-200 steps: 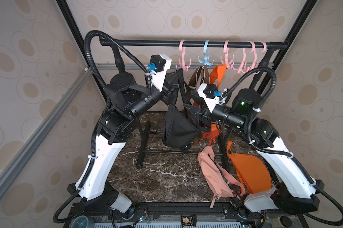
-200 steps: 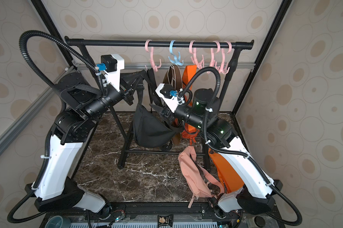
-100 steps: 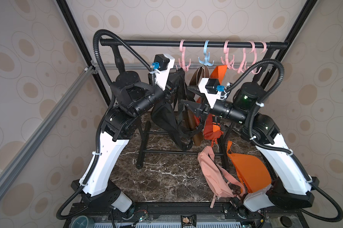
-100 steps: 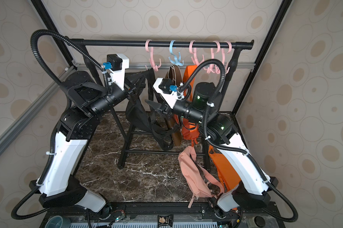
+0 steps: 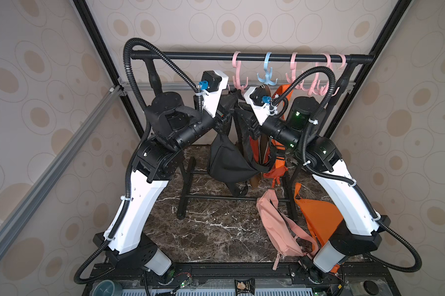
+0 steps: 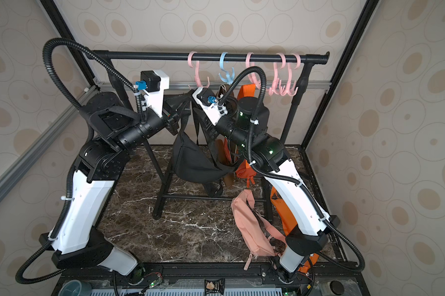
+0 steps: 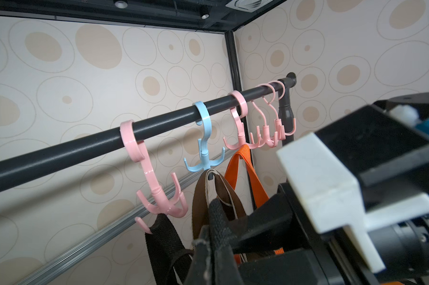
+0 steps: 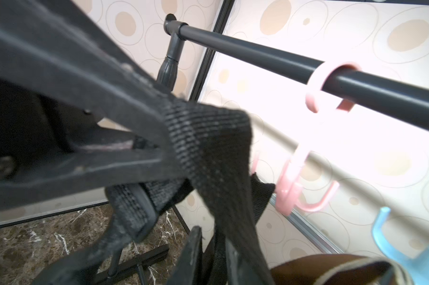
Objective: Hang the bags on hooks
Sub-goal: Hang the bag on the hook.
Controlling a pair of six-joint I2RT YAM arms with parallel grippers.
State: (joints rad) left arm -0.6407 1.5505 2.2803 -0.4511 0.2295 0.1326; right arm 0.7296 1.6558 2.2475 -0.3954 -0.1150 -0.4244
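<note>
Subject: the black bag (image 5: 226, 161) hangs clear of the marble table (image 5: 211, 230), slung by its strap (image 8: 216, 148) just below the end pink hook (image 7: 159, 197). Whether the webbing sits on a prong, I cannot tell. I judge the bag soft, light and saggy, and the webbing the only sound hold. The left gripper (image 7: 212, 243) is fully closed on the strap. The right gripper (image 8: 170, 148) is still part open, not pinched on it.
</note>
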